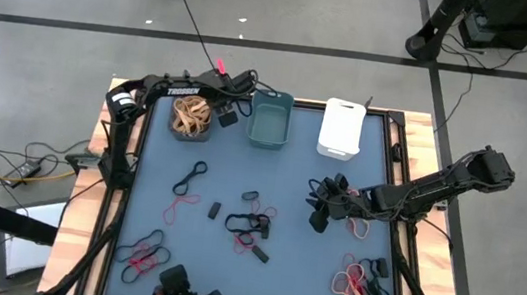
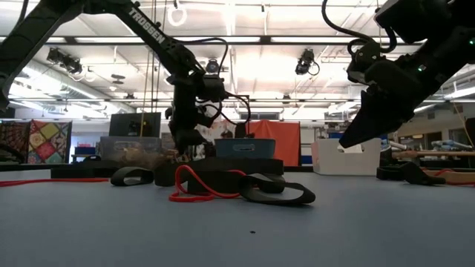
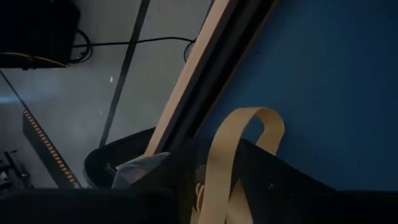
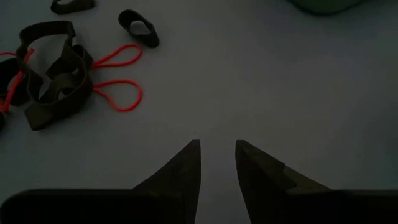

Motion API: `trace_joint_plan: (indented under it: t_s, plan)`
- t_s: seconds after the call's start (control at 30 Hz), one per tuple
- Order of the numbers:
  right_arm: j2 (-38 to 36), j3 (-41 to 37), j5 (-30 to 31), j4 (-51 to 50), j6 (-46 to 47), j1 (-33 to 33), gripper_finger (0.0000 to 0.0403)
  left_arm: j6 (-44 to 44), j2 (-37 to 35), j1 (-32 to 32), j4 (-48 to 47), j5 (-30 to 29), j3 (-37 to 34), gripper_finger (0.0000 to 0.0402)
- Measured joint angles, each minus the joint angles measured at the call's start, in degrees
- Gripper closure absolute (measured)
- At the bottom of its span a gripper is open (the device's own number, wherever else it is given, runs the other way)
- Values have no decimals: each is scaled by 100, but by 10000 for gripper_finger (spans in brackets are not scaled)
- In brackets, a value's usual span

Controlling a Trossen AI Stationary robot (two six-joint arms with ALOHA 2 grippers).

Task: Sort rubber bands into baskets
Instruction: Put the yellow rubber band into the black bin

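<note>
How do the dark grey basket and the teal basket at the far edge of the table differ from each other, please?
The dark grey basket holds a heap of tan rubber bands; the teal basket shows only its bare floor. The left hand hangs beside the grey one, between the two, while no hand is at the teal one. Grey sits left of teal. Both are small, open-topped and rectangular.

Bright overhead ceiling lights, low view backlit, wrist views dim, blurred
</note>
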Motion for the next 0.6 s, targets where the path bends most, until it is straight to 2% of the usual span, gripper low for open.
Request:
trace_joint_plan:
  t_s: [0.27, 0.37, 0.6]
  plan:
    - [0, 0, -2, 0, 0, 0, 305, 65, 0, -1, -13, 40, -3, 389]
    - [0, 0, -110, 0, 2, 0, 316, 84, 0, -23, -95, 126, 3, 392]
    - [0, 0, -345, 1, 59, 2, 341, -171, -9, -104, -1371, 66, 616, 398]
